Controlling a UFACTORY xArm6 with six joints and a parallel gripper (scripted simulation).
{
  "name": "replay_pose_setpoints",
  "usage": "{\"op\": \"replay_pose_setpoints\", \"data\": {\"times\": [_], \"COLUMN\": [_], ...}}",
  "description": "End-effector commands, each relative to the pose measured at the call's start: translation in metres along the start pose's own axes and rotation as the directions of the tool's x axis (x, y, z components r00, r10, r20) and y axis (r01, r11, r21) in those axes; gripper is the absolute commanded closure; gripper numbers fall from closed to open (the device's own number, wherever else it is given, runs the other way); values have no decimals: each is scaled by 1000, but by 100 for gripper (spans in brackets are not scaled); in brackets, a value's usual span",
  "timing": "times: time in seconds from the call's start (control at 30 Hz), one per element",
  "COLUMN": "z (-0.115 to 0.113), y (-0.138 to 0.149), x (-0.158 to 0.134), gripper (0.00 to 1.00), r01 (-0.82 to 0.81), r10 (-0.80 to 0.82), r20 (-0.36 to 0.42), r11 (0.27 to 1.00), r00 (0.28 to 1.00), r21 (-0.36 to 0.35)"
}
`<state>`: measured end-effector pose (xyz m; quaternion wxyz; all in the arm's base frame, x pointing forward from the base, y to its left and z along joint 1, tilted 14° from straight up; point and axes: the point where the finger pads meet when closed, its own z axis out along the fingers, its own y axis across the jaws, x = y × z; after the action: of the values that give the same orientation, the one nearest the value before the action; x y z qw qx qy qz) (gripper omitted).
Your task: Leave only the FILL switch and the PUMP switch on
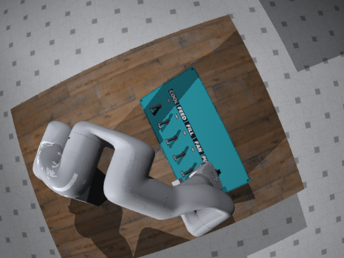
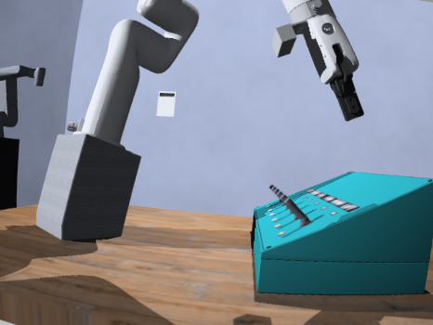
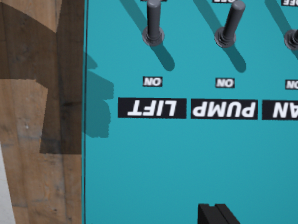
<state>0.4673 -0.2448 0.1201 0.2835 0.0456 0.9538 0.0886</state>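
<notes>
Pincer (image 2: 351, 110) closed on nothing, high above teal console (image 1: 221, 125) resting loose on counter (image 1: 92, 92), over the LIFT lever (image 3: 153, 22) and PUMP lever (image 3: 231, 25) end. Risk: sideways shove sliding console (unfastened), or nudging the wrong neighbour lever.

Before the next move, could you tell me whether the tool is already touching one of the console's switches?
No, in the exterior view the tool hangs shut in the air well above the teal console, apart from every switch.
</notes>
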Motion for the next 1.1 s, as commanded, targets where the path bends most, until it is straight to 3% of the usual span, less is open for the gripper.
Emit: {"op": "replay_pose_setpoints", "data": {"times": [0.0, 0.5, 0.7, 0.73, 0.8, 0.83, 0.9, 1.07], "z": [-13, -25, -24, -24, -25, -25, -25, -26], "y": [0, 0, 3, 3, 9, 9, 16, 25], "x": [-1, 7, 73, 73, 104, 104, 134, 159], "gripper": [100, 100, 100, 100, 100, 100, 100, 100], "r01": [1, 3, 11, 11, 11, 11, 9, 6], "r10": [-1, -3, -11, -11, -11, -11, -9, -6], "r20": [2, 2, 12, 12, 15, 15, 14, 11], "r11": [1000, 1000, 1000, 1000, 1000, 1000, 1000, 1000], "r00": [1000, 1000, 1000, 1000, 1000, 1000, 1000, 1000], "r21": [1, -3, -19, -19, -18, -18, -13, -7]}}
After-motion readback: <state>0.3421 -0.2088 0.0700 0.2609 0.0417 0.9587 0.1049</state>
